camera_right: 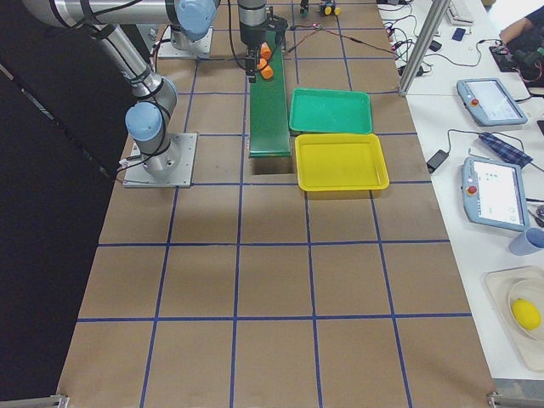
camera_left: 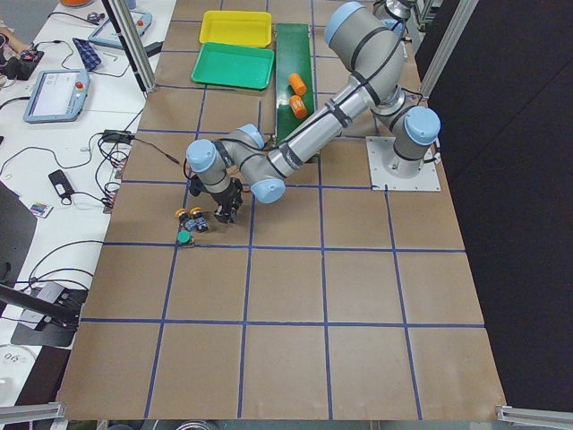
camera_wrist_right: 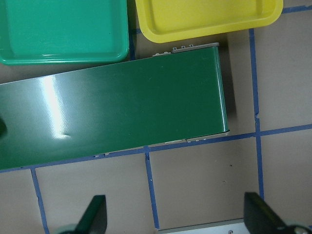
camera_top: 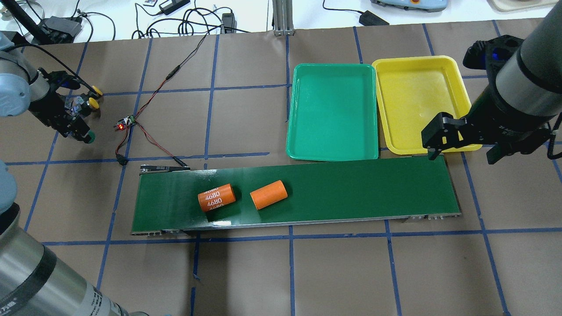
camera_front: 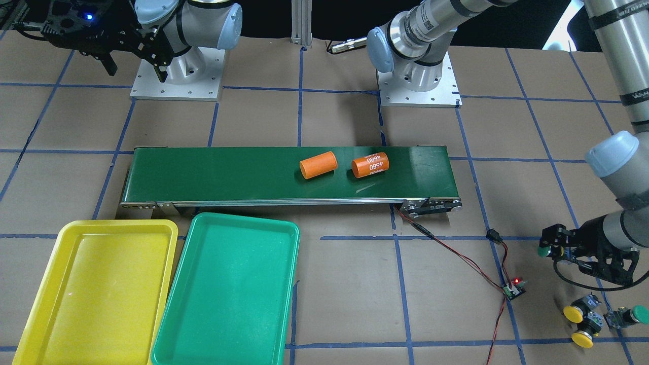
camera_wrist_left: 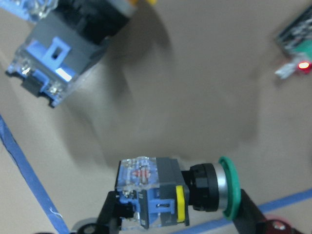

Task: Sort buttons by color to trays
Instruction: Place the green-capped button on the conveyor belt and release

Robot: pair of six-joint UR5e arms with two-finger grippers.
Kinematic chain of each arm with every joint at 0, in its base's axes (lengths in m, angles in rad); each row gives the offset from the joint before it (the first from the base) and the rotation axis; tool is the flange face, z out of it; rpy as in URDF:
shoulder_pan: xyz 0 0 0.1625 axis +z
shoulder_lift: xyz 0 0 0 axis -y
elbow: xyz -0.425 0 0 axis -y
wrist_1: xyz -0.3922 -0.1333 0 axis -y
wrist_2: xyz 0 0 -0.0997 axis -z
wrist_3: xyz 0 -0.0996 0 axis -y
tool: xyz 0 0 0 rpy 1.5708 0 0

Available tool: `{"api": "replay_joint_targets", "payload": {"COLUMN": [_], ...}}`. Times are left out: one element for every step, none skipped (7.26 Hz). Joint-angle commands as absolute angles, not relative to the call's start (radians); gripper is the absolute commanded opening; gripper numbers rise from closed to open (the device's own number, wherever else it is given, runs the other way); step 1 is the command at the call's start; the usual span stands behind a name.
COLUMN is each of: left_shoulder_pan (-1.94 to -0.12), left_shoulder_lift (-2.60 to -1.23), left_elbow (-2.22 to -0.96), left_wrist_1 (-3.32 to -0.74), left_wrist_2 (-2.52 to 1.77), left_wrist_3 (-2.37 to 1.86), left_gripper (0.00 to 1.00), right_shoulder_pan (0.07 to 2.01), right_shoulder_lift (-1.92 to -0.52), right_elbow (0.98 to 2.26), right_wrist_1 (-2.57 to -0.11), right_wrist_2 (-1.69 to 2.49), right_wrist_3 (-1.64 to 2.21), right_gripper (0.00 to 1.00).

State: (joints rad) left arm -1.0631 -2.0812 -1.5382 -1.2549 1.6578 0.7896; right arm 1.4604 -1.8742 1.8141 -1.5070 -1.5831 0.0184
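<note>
My left gripper (camera_front: 557,248) is shut on a green-capped button (camera_wrist_left: 170,192), held sideways just above the table; its green cap (camera_top: 90,138) sticks out past the fingers (camera_wrist_left: 109,219). Two yellow-capped buttons (camera_front: 574,313) (camera_front: 583,338) and another green-capped button (camera_front: 640,315) lie on the paper close by. The green tray (camera_top: 331,109) and the yellow tray (camera_top: 417,101) sit side by side beyond the belt, both with nothing in them. My right gripper (camera_top: 463,147) hangs open and holds nothing, above the belt's end by the yellow tray (camera_wrist_right: 209,19).
A long dark-green conveyor belt (camera_front: 228,172) crosses the middle and carries two orange cylinders (camera_front: 318,165) (camera_front: 370,165), one marked 4680. A small circuit board with a red light (camera_front: 514,289) and its wires lie between the belt and the buttons.
</note>
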Motion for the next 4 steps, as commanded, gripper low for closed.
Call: {"api": "replay_joint_targets", "payload": {"left_shoulder_pan": [-1.176, -1.249, -1.328, -1.375], "left_shoulder_lift": [-1.843, -1.753, -1.682, -1.628], "left_elbow": [-1.702, -1.788, -1.883, -1.957], "left_wrist_1": [-1.383, -1.394, -1.394, -1.385], "left_wrist_2": [1.641, 1.62, 1.603, 1.605], "left_wrist_3": [0.524, 0.367, 0.245, 0.151], "left_gripper": [0.0, 0.0, 0.0, 0.0], "right_shoulder_pan": [1.46, 1.46, 1.46, 1.46], "right_shoulder_lift": [-1.875, -1.873, -1.873, -1.871], "right_elbow": [1.815, 1.815, 1.816, 1.816], "right_wrist_1": [-1.506, -1.509, -1.508, -1.508], "right_wrist_2": [-1.583, -1.582, -1.583, -1.583], "right_wrist_3": [0.015, 0.015, 0.015, 0.015], "right_gripper": [1.0, 1.0, 1.0, 1.0]}}
